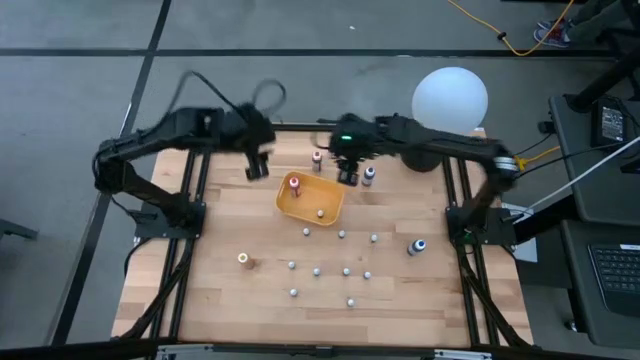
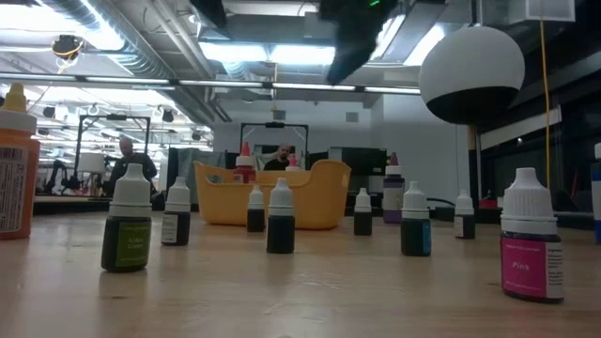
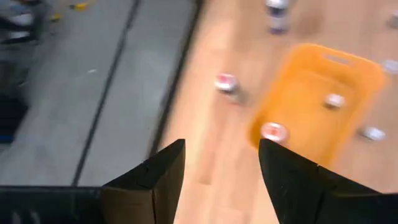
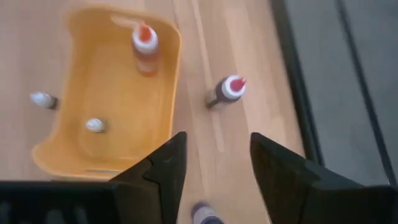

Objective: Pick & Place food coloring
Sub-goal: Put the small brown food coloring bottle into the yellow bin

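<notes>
Landmark: orange tray (image 1: 310,199), mid-bench.
Right tool (image 1: 348,177): jaws apart, empty, just beside the tray's far right corner.
Left tool (image 1: 257,168): parted, empty, off the tray's far left.
Nearest bottle: purple-capped bottle (image 1: 368,175), upright, beside the right tool; right arm nearer.

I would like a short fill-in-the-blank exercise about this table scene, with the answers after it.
1. The tray on the table is ___ in colour.
2. Inside the tray stand ___ bottles.
3. The red-topped bottle beside the tray stands ___ it.
4. The left gripper and right gripper both have ___ jaws holding nothing.

Answers: orange; two; outside; open
</notes>
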Robot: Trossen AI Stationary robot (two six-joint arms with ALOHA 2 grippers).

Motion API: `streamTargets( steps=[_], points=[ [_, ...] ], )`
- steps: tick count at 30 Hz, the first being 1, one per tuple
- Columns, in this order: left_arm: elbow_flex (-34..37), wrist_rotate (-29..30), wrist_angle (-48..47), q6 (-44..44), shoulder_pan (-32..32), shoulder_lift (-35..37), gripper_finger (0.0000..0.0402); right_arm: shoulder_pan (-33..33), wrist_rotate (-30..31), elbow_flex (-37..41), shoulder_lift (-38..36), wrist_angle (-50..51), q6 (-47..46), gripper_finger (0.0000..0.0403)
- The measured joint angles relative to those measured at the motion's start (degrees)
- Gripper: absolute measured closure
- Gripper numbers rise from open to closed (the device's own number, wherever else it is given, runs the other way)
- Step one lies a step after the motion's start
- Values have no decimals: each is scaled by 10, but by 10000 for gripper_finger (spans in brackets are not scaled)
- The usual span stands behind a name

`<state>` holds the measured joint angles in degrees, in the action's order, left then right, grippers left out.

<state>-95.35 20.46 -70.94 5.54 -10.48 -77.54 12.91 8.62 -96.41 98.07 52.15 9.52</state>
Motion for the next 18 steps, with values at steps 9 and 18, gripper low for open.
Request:
streamTargets(
  steps=[9, 18],
  points=[
    [122, -19, 66, -261, 118, -34, 203, 3, -1, 324, -320, -232, -3, 226],
    [124, -72, 112, -510, 192, -147, 198, 5, -5, 436, -490, -264, 32, 226]
  ],
)
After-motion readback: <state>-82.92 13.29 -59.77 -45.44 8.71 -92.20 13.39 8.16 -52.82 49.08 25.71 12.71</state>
